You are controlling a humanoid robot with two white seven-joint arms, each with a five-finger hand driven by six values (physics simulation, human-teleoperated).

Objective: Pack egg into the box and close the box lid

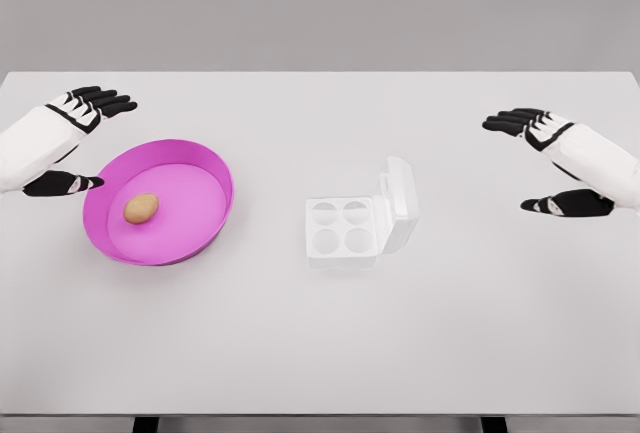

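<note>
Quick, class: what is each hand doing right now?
Left hand: open, holding nothing, beside the pink tray.
Right hand: open, holding nothing, right of the egg box.

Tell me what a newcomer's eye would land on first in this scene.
The bright magenta tray on the left of the white table grabs attention first, with a single brown egg lying inside it. Next comes the pale egg box near the middle, its four cups empty and its lid standing open on the right side. The left hand and right hand hover open at either edge, holding nothing.
</note>
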